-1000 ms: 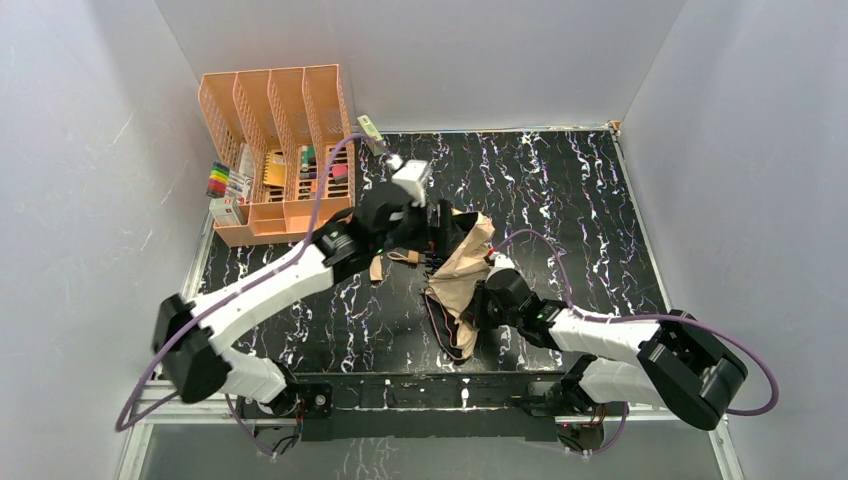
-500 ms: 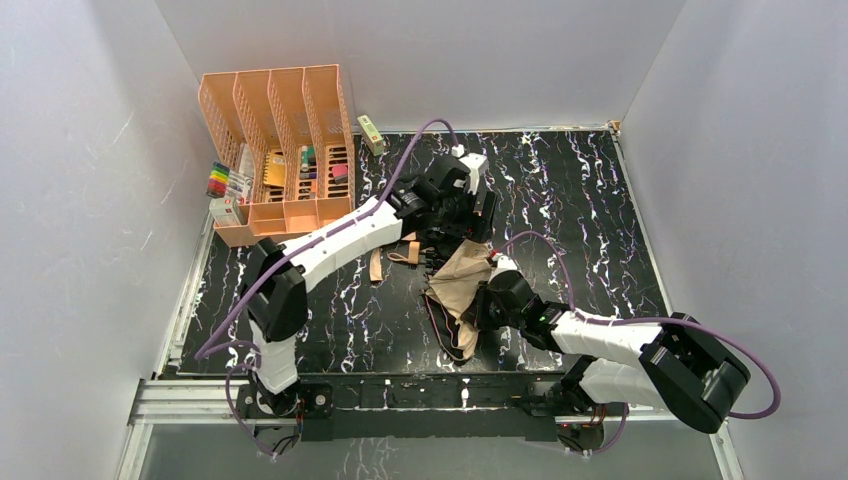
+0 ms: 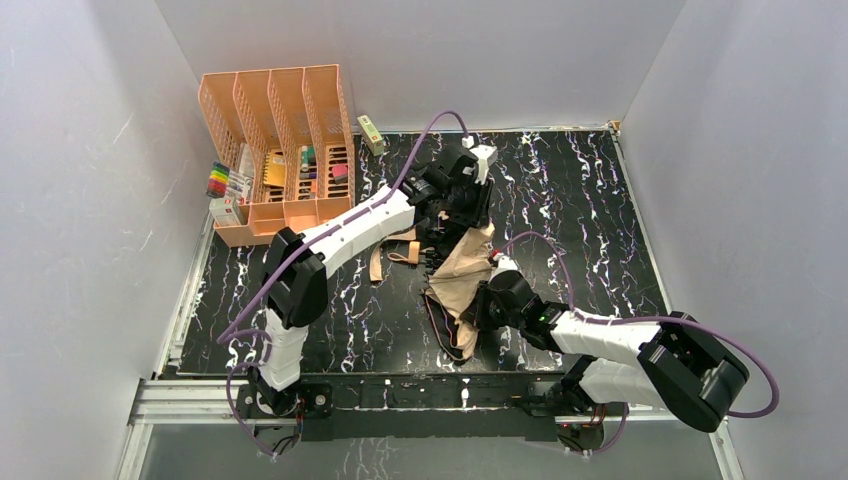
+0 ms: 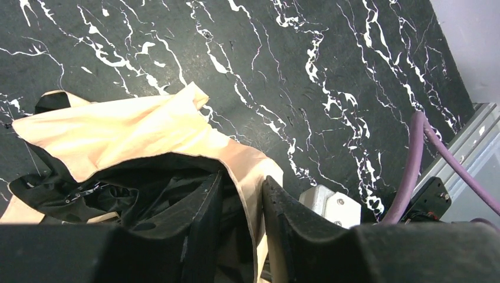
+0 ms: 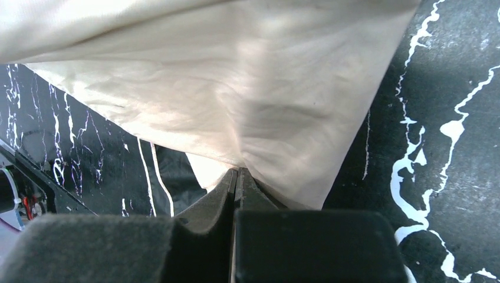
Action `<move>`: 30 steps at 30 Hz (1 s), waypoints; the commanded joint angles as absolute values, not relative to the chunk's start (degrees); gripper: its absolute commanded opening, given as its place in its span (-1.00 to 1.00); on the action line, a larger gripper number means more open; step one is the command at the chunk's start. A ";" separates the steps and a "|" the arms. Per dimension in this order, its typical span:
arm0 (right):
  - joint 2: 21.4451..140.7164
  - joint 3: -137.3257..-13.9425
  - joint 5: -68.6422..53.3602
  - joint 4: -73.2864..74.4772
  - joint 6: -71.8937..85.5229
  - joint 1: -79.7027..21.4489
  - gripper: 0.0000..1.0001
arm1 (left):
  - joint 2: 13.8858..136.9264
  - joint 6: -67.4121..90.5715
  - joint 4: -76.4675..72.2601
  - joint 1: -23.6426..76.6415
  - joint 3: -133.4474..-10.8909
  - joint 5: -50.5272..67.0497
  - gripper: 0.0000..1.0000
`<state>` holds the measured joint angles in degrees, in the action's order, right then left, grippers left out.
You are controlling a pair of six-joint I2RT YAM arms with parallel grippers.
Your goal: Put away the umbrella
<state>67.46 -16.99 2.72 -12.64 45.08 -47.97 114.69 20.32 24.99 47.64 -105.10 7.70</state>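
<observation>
Umbrella (image 3: 462, 272) lies mid-table, half collapsed, between the two arms and well apart from the orange organizer (image 3: 280, 150) at far left. Right gripper (image 5: 237, 175) has its fingers fully together, pinching canopy cloth at the near end. Left gripper (image 4: 242, 180) is at the far end, jaws a narrow gap apart with a fold of peach edge and dark lining between them. Can't tell if it's actually clamped. Step looks like gathering the canopy into a bundle. To do it well, I'd use the right as an anchor, make sure the left has cloth plus a rib rather than cloth alone, and pull the slack in slowly. Thin fabric will likely slip out of a shallow pinch. Cloth is thin, smooth and softly creased, dark on the inside. Thin dark ribs poke out on the left side, and the strap (image 3: 378, 262) lies loose on the table (image 3: 620, 200) — black, white-veined, matte.
</observation>
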 commanded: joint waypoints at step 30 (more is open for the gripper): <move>79.66 -18.15 0.82 -13.01 50.89 -47.99 -1.00 | 79.40 40.34 4.86 44.16 -76.97 13.08 -1.00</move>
